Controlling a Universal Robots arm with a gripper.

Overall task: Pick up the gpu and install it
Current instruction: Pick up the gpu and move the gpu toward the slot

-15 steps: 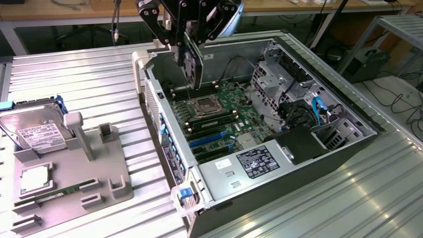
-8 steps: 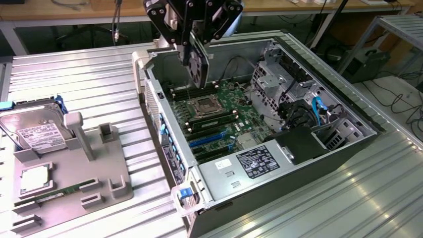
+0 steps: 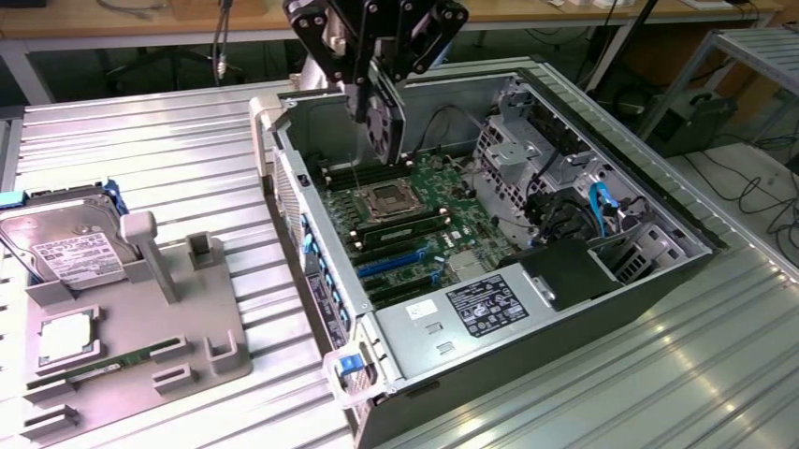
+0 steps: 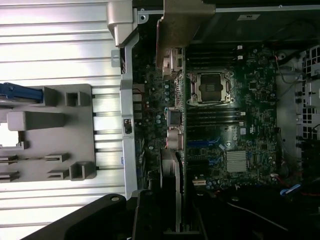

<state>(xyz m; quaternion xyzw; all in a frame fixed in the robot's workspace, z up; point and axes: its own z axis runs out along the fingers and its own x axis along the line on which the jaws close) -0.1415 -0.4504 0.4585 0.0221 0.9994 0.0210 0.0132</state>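
The gpu is a thin black card with a round fan on one face. It hangs on edge above the open computer case, over the motherboard. My gripper is shut on the card's upper edge. In the wrist view the gpu shows edge-on, running away from my gripper, with its silver bracket at the far end near the case's back wall. The blue expansion slots lie below the card, nearer the camera in the exterior view.
A grey parts holder sits on the slatted metal table at the exterior view's left. It carries a silver hard drive, a narrow green memory stick and a small silver square part. Inside the case are the CPU socket, drive cage and power supply.
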